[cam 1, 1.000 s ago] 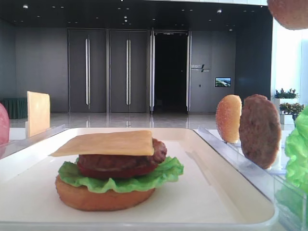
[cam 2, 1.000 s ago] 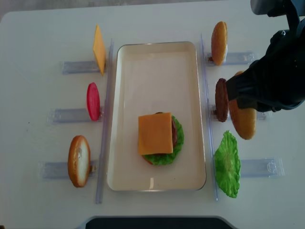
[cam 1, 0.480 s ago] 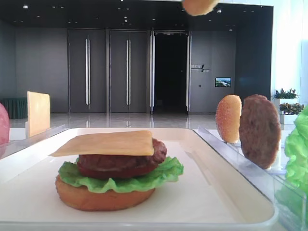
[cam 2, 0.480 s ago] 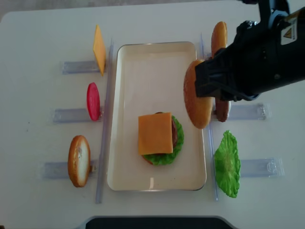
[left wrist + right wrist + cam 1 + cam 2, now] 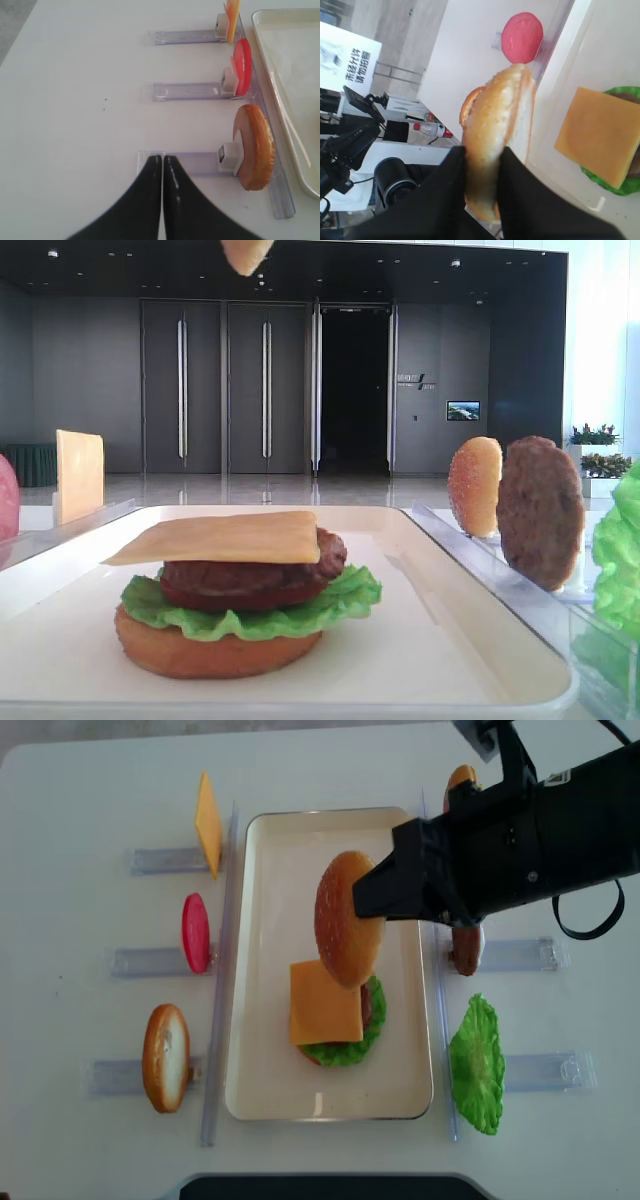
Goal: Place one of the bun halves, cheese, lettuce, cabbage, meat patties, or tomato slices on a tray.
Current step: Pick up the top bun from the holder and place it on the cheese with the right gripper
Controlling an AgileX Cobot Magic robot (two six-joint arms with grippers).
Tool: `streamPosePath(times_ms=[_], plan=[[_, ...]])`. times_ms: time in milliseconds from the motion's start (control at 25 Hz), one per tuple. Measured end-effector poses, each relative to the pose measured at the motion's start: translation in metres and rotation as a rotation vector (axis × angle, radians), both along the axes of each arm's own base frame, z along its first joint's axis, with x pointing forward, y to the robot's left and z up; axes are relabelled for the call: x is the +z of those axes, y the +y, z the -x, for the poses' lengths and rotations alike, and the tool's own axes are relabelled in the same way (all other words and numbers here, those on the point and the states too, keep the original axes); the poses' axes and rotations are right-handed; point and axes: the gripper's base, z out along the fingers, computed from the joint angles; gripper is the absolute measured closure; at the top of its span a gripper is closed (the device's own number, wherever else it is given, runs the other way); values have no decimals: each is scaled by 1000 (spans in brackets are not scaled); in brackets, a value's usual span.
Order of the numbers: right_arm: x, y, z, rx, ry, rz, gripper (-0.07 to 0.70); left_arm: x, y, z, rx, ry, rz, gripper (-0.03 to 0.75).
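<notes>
Right gripper [image 5: 372, 906] is clamped on the top bun [image 5: 348, 932], jaws pinched tight on its edge; the wrist view shows both black fingers [image 5: 452, 167] squeezing the rim. The bun hangs in the air above the tray [image 5: 262, 1050], over the tray's middle. It overlaps the far-right corner of the cheese slice [image 5: 325, 1002] on the burger stack from the overhead view, but is clear of it vertically: the low front view shows only the bun's bottom edge [image 5: 245, 254] at the top of the frame, well above the stack.

Orientation: the bun is held on edge, not flat. In the overhead view its speckled domed crust faces the camera and its longer extent runs along the tray's long axis. In the wrist view it's seen edge-on, tilted, with the flat cut side toward the stack.

Stack on the tray, bottom up: bottom bun [image 5: 215, 651], lettuce [image 5: 345, 602], tomato slice and meat patty [image 5: 250, 578], then the cheese slice, sitting slightly skewed.

Left gripper [image 5: 163, 165] has its fingers pressed together with nothing between them. It sits outside the tray's left side, short of the clear rack [image 5: 190, 163] that carries another bun half [image 5: 255, 146] standing on edge.

Also left of the tray: a spare tomato slice [image 5: 195, 932] and spare cheese [image 5: 208, 823], each upright in a rack. Right of the tray: a green leaf [image 5: 476, 1065], a spare patty [image 5: 540, 511] and 1 more bun [image 5: 474, 486], all on edge.
</notes>
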Motion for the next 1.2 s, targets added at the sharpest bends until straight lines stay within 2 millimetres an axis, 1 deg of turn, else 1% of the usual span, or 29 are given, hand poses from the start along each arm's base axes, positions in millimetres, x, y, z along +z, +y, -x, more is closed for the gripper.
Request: streamPosePath(times_ms=[120,280,480,600,760,920,1200], plan=[[-7,-12,-11,-32,10,-45,489,0,0,0,0,0,0,722],[-24,-17,-16,-39,26,-71,489,0,0,0,0,0,0,722],[-48,-12,-22,-37,81,-126,489,0,0,0,0,0,0,722],[-60,-8,-28,-46,113,-196,489,0,0,0,0,0,0,722],[-73,-4,-36,-47,135,-216,489,0,0,0,0,0,0,722],[-83,-2,-41,-42,146,-228,489,0,0,0,0,0,0,722],[-87,1,-38,-23,146,-216,489,0,0,0,0,0,0,722]])
